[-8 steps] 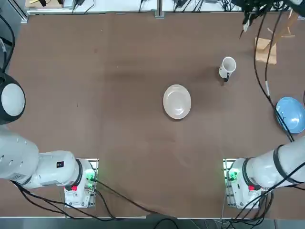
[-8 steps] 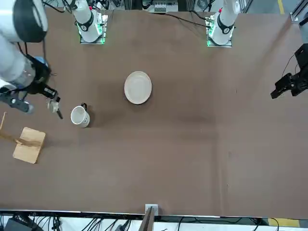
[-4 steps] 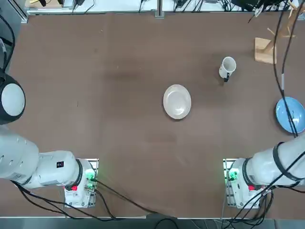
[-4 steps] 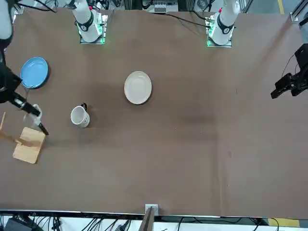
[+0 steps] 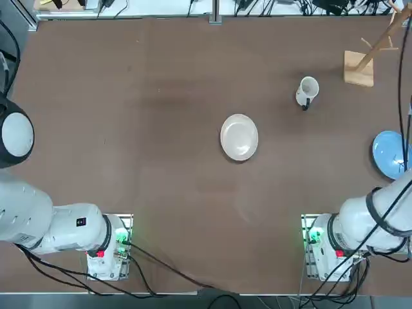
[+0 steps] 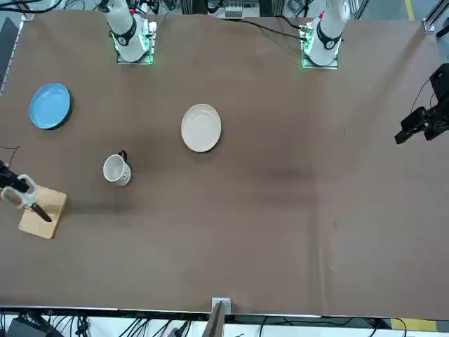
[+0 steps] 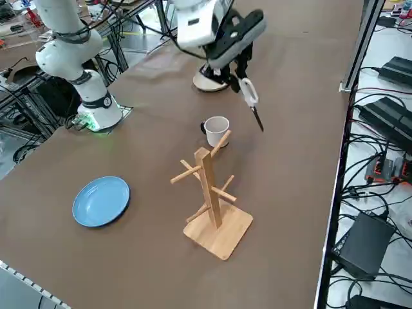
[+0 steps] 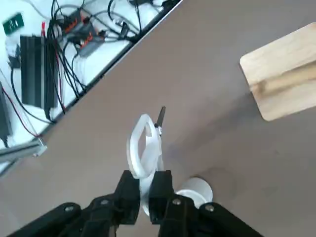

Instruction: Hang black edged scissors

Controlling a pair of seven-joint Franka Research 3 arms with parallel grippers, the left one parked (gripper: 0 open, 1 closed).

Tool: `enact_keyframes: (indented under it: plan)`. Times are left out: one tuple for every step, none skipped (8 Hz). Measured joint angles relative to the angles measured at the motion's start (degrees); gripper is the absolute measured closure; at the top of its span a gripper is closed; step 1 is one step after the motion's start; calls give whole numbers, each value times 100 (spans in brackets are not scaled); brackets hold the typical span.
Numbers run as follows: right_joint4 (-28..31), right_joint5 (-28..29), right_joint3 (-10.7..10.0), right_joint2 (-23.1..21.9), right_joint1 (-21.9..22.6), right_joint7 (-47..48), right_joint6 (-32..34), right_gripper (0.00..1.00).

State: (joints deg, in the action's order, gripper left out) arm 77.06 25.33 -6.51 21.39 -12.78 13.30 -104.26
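One pair of scissors (image 7: 250, 96) is clamped in the right gripper (image 7: 239, 72), held above the table (image 7: 290, 161) beside the rack (image 7: 209, 193).

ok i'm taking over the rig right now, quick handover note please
Right gripper: jaws shut on the black edged scissors, carried in the air near the wooden peg rack, blades pointing down.
Rack stands near the table's corner, its pegs bare; white mug beside it; blue plate and white plate on the table.
Done: scissors picked up and brought toward the rack.
Left: slip a handle loop over a peg, open the jaws, withdraw.
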Motion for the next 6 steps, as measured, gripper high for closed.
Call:
enact_keyframes:
  plan:
    - [-173, 173, -1, 185, -149, -60, 0, 87]
    - [-365, 254, 0, 354, -242, -73, 0, 87]
    - [-542, 274, 0, 487, -298, -99, 0, 87]
    - [-652, 276, 1, 569, -341, -124, 7, 87]
    - [-701, 293, 0, 615, -404, -141, 52, 87]
    - [-705, 364, 0, 646, -496, -214, 125, 87]
